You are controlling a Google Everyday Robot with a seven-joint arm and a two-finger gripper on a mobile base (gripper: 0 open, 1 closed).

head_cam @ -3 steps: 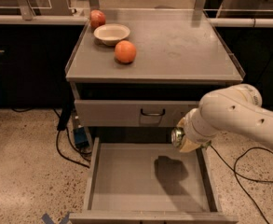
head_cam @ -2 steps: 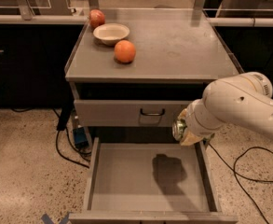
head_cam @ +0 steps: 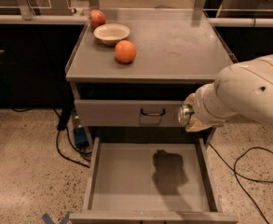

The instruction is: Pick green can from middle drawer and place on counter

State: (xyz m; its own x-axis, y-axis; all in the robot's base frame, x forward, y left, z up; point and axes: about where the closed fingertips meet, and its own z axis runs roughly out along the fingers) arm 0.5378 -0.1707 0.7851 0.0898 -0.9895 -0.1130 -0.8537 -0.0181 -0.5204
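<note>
The green can [head_cam: 185,114] shows only as a silver end and a sliver of green at the tip of my white arm. My gripper [head_cam: 192,116] is shut on it, mostly hidden behind the arm's wrist. It hangs above the right rear of the open middle drawer [head_cam: 126,181], level with the closed drawer front above it. The drawer's floor is bare except for the arm's shadow. The counter [head_cam: 182,45] lies higher, behind the gripper.
On the counter's left rear stand an orange fruit [head_cam: 125,51], a white bowl [head_cam: 111,33] and a reddish fruit [head_cam: 97,18]. The upper drawer front [head_cam: 126,113] has a dark handle [head_cam: 153,112]. Cables [head_cam: 248,167] lie on the speckled floor.
My arm has risen with the can, from just above the drawer's right rear up to the level of the upper drawer front. Its shadow on the drawer floor has shifted.
</note>
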